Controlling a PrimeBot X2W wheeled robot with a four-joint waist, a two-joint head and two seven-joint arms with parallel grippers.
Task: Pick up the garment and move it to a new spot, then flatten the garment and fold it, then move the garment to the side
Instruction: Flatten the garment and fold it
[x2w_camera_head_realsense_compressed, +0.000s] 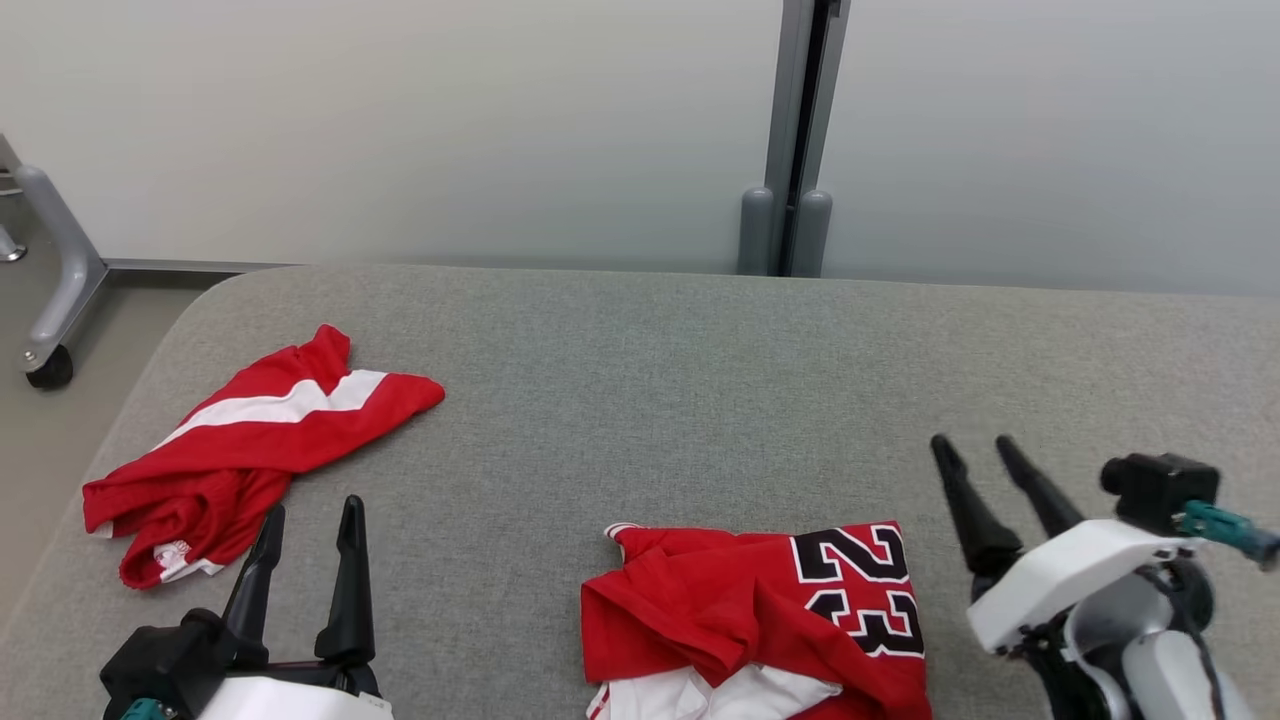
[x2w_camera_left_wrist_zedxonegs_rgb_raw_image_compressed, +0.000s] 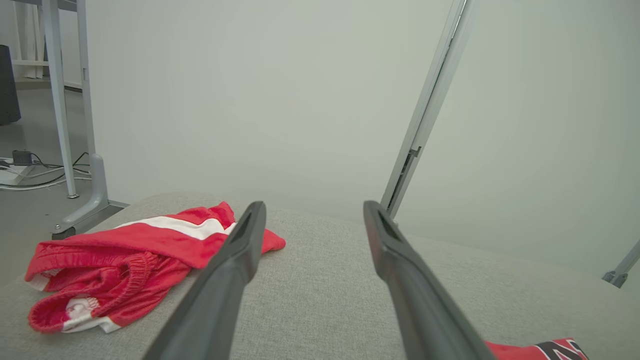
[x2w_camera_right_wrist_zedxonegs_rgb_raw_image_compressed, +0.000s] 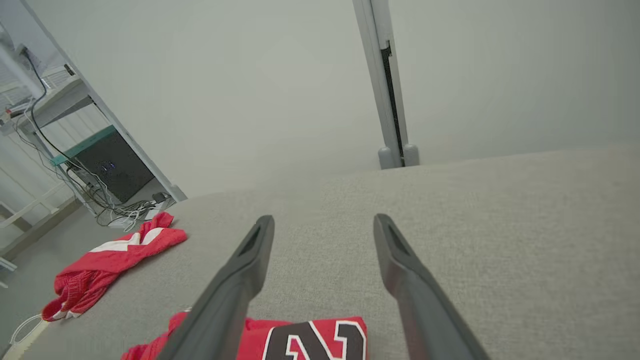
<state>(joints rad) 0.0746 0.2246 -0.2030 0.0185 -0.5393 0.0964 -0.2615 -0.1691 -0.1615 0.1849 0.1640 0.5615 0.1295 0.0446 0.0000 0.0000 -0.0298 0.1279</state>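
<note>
A folded red jersey (x2w_camera_head_realsense_compressed: 760, 620) with a black and white "23" lies at the near edge of the grey table (x2w_camera_head_realsense_compressed: 680, 400); its number also peeks in below the fingers of the right wrist view (x2w_camera_right_wrist_zedxonegs_rgb_raw_image_compressed: 310, 340) and at the corner of the left wrist view (x2w_camera_left_wrist_zedxonegs_rgb_raw_image_compressed: 545, 350). Crumpled red shorts (x2w_camera_head_realsense_compressed: 240, 450) with a white stripe lie at the table's left, also seen on the left in the left wrist view (x2w_camera_left_wrist_zedxonegs_rgb_raw_image_compressed: 130, 260) and the right wrist view (x2w_camera_right_wrist_zedxonegs_rgb_raw_image_compressed: 105, 265). My left gripper (x2w_camera_head_realsense_compressed: 310, 520) stands open just below the shorts, holding nothing. My right gripper (x2w_camera_head_realsense_compressed: 975, 450) is open to the right of the jersey, holding nothing.
A pale wall panel with a grey post (x2w_camera_head_realsense_compressed: 795, 140) runs behind the table. A wheeled metal frame leg (x2w_camera_head_realsense_compressed: 55, 290) stands on the floor off the table's left end. Cables and a dark box (x2w_camera_right_wrist_zedxonegs_rgb_raw_image_compressed: 110, 170) sit on the floor further left.
</note>
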